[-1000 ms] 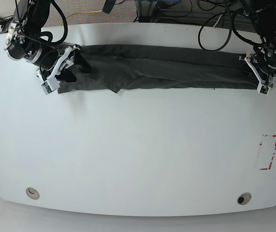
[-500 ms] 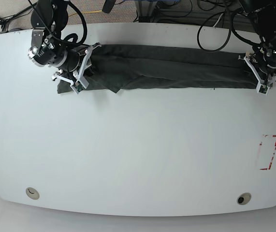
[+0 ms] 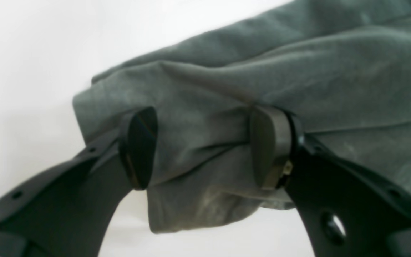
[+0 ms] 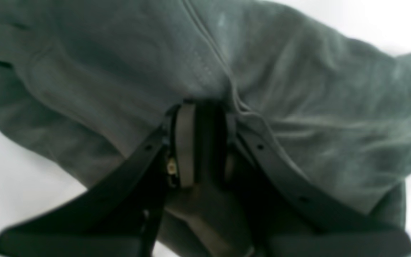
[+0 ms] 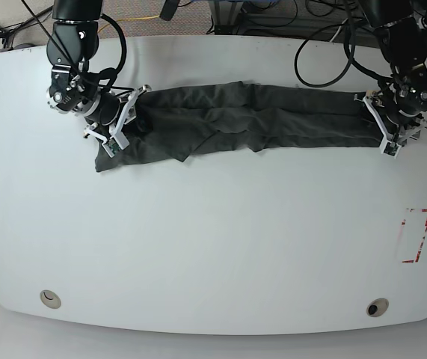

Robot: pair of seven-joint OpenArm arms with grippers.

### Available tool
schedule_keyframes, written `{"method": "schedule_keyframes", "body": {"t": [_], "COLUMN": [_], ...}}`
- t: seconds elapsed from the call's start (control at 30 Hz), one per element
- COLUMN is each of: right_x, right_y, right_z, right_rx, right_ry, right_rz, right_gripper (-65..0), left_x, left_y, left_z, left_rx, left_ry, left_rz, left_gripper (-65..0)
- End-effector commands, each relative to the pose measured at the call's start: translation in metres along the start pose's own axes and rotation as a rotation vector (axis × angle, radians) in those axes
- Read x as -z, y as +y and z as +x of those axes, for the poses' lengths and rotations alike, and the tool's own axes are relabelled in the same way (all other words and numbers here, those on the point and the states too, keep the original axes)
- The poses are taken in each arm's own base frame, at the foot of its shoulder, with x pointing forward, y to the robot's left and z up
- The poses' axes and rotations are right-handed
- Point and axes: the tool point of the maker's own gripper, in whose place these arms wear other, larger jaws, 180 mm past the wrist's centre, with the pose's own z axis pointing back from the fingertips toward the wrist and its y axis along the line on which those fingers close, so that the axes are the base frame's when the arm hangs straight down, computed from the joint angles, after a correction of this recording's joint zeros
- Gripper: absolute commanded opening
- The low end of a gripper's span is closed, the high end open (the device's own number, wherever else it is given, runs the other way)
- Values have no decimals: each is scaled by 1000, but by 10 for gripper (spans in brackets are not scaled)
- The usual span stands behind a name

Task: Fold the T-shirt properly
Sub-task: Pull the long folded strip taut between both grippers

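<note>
At the far left of the base view, my right gripper (image 5: 120, 120) has its jaws drawn nearly together, and its wrist camera shows them pinching a ridge of cloth beside a stitched seam of the T-shirt (image 5: 250, 116). Outward from there, the shirt runs as a long, narrow, rumpled band across the back of the table (image 5: 213, 247), its long axis going side to side, from that pinch all the way over to my left gripper (image 5: 384, 127) at the other end. The left gripper's jaws stand well apart, both over the shirt's end, which lies spread out in shallow folds beneath them; both pads look to be close to the cloth, but I cannot tell whether they touch it.

So each arm sits at its own end of the band, with neither nearer the middle. Near my right gripper a loose flap hangs toward the front of the table, beyond the band's straight edge.

My reading is that the next fold has to go along the long axis, one end carried over toward the other. The right arm has a grip, so I would lead with it, or first close the left on the cloth.
</note>
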Motion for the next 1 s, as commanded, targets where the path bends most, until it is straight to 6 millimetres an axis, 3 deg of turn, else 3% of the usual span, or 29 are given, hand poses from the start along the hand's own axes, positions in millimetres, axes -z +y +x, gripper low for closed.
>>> {"method": "schedule_keyframes", "body": {"t": [0.0, 0.23, 0.3, 0.4, 0.57, 0.7, 0.87, 0.97], "right_x": [-12, -25, -27, -28, -28, -28, -26, -26], "right_y": [-45, -73, -74, -74, -73, -71, -68, -65], "right_z": [-47, -47, -45, -44, -43, -47, -45, -42], "right_rx": [15, 35, 28, 23, 22, 27, 33, 64], "right_ry": [197, 198, 196, 192, 190, 195, 187, 155], "right_rz": [-124, -181, -185, -188, -187, -184, -173, -147], "right_gripper": [-547, -547, -547, -547, -547, -547, -547, -547], "left_x": [0, -11, -20, -34, -54, -64, -51, -40], "left_y": [-7, -3, -1, 14, 46, 61, 69, 59], "left_z": [6, 35, 49, 46, 51, 35, 15, 0], "left_rx": [3, 7, -14, -91, -186, -302, -409, -467], "left_ry": [-10, -63, -107, -130, -187, -223, -213, -196], "left_rz": [-11, 18, 12, 27, 27, -2, -79, -145], "left_gripper": [-265, -256, -203, -150, -146, -146, -146, -147]}}
